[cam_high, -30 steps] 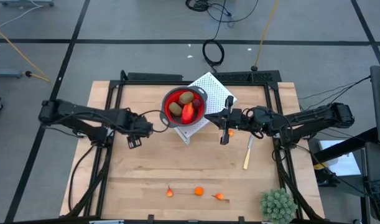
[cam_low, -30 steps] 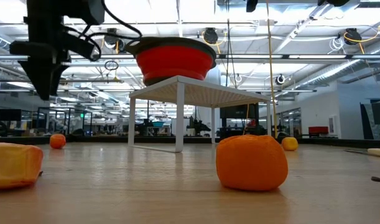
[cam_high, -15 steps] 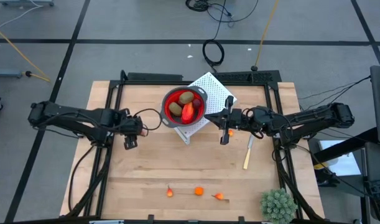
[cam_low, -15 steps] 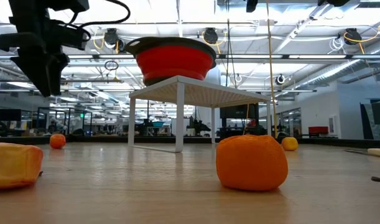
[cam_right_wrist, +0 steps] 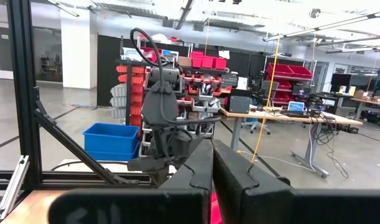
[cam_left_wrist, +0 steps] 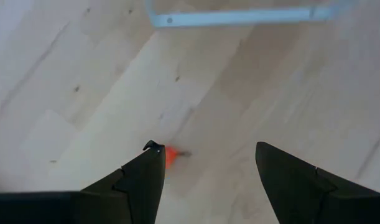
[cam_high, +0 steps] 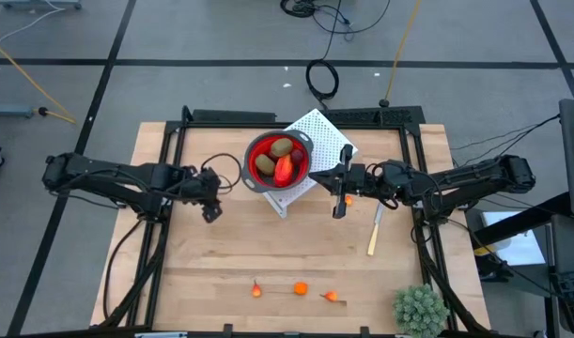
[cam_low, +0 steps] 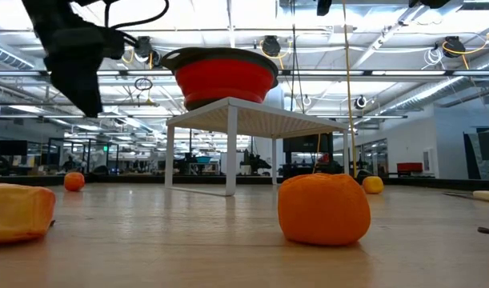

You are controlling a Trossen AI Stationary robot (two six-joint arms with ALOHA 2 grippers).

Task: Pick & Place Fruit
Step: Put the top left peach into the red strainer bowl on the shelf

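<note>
A red bowl (cam_high: 277, 160) stands on a white rack (cam_high: 317, 131) at the table's far middle. It holds two olive-brown ovals and a red-orange piece of fruit (cam_high: 284, 167). Three tiny orange fruits (cam_high: 301, 288) lie on the table near its front edge, and one more (cam_high: 349, 199) lies by my right gripper. My left gripper (cam_high: 209, 210) hangs open above the bare table, left of the bowl, with nothing between its fingers. In its wrist view a tiny orange fruit (cam_left_wrist: 171, 155) lies on the wood beyond one fingertip. My right gripper (cam_high: 340, 203) is shut, right of the bowl, and holds nothing.
A pale yellow stick (cam_high: 373, 235) lies right of centre. A spiky green plant ball (cam_high: 420, 310) sits at the near right corner. The black frame (cam_high: 296, 116) runs around the table's edges. Bare wood lies between the rack and the front fruits.
My left gripper has drawn back a little toward the table's left edge and then come back toward the bowl. It has tipped and rolled on the way, and its fingers now slant. Its fingers stay open. The fruit has not moved.
</note>
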